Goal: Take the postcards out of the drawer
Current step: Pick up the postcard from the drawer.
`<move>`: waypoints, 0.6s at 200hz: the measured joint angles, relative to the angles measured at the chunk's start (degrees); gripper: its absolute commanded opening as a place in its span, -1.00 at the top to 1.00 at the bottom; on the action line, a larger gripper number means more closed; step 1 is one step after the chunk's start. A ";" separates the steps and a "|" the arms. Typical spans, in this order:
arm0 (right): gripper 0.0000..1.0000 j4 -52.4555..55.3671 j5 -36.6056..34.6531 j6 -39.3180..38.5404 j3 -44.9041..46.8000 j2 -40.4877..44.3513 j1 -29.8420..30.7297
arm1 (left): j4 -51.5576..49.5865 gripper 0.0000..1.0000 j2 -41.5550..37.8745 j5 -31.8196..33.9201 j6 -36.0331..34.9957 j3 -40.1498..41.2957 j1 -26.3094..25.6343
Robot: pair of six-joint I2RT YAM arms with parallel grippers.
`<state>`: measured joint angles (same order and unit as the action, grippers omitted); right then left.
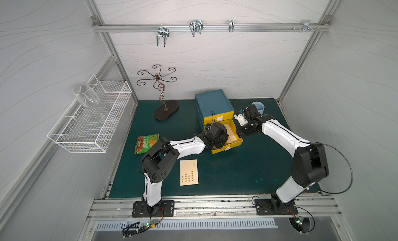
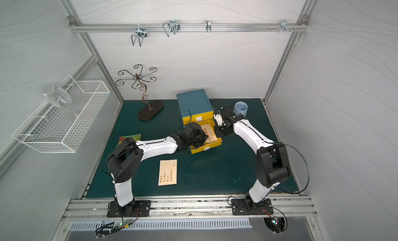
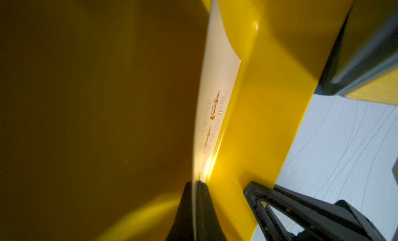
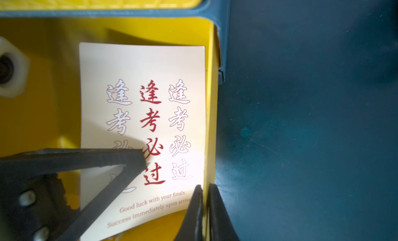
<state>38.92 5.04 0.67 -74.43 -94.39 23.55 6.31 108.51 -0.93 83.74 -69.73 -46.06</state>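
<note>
Near edge: a bare aluminium rail [image 1: 215, 204] carries both arm bases. Just beyond it starts the dark green mat [image 1: 247, 175].

On the mat, flat and face up, lies a cream rectangular postcard with small orange-brown characters [image 1: 189, 172] [image 2: 168, 172]. It is outside the drawer, at about 7 o'clock from it and well apart. Neither arm touches it.

Further in, at 9 o'clock from the drawer, is a green-and-red snack packet [image 1: 144, 144], partly hidden by the left arm's elbow.

Mid-mat: a yellow plastic drawer [image 1: 235, 144], pulled out of its cabinet.
- The left gripper [image 3: 197, 184] reaches down inside, fingers pinched tight on the edge of a cream postcard with large bold red-brown characters [image 4: 142, 78] [image 3: 217, 78]. This card is in the drawer, close along its 3 o'clock wall and bowed along its length.
- The right gripper [image 4: 207, 199] is at that same wall, fingers narrow, clamped on the thin yellow side with one finger inside and one outside.

Behind:
- a blue box cabinet [image 1: 213, 102] at 12 o'clock of the drawer
- a pale blue cup [image 1: 260, 106] at 1 o'clock
- a dark metal scroll stand on an oval base [image 1: 165, 110] at 10 o'clock

Left wall: a white wire basket [image 1: 92, 121] with a clear wine glass [image 1: 86, 97] tilted in it.
</note>
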 measured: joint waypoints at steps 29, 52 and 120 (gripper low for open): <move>0.73 0.11 0.20 0.04 -0.44 -0.57 0.28 | 0.00 0.96 -0.85 -1.14 1.86 0.00 0.50; 0.71 0.15 0.31 0.20 -0.63 -0.74 0.44 | 0.02 0.98 -1.42 -1.73 3.23 0.00 0.68; 0.54 0.15 0.35 1.03 -0.66 -0.74 0.50 | 0.61 1.00 -6.03 -2.14 6.82 0.66 1.07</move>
<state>39.07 5.39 1.69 -75.09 -95.13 24.05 6.92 102.48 -3.07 90.56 -69.08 -44.99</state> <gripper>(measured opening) 0.209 0.049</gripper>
